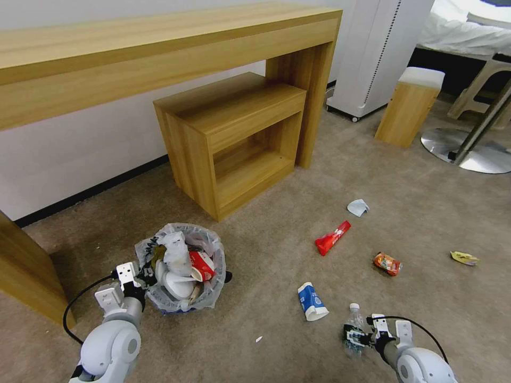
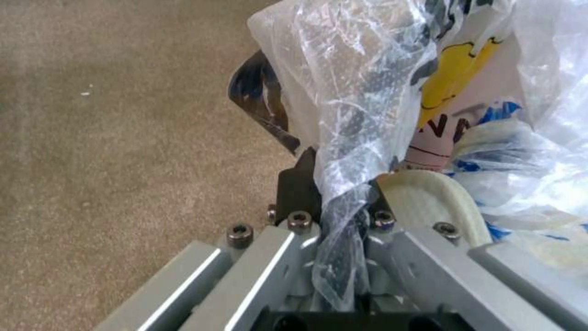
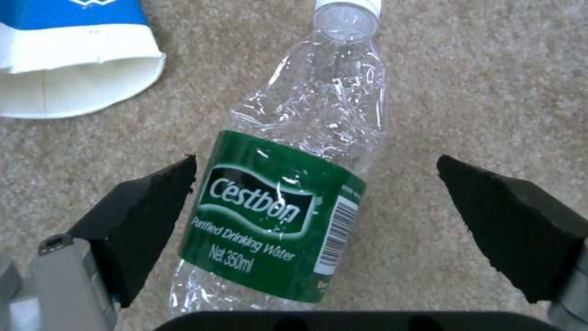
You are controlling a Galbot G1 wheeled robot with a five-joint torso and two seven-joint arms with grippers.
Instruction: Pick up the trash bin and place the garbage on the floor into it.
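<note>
Trash bin [image 1: 183, 268], lined with a crinkly translucent bag, sits on the beige floor [image 1: 266, 250] in front of the low wooden shelf unit [image 1: 234, 138] under the long desk [image 1: 159, 48], already stuffed with white slippers and a red-white carton. Left tool [image 1: 139, 276] is clenched on the bin's rim at its left side; the left wrist view shows the black fingers [image 2: 298, 186] pinching the bag plastic and rim, with the yellow face mark [image 2: 453, 78] just beyond. Right tool [image 1: 355, 338] is low at the green bottle [image 1: 353, 327], which lies on the carpet with its white cap pointing away from the robot; in the right wrist view the black pads [image 3: 147, 216] stand spread wide on either side of the green label [image 3: 275, 216], the left one close beside it, the right one apart from it. A blue-white paper cup [image 1: 311, 301] lies just beside the bottle. Farther out on the floor lie a red wrapper [image 1: 332, 238], a crumpled orange packet [image 1: 387, 263], a white tissue [image 1: 357, 207] and a yellow wrapper [image 1: 464, 258].
</note>
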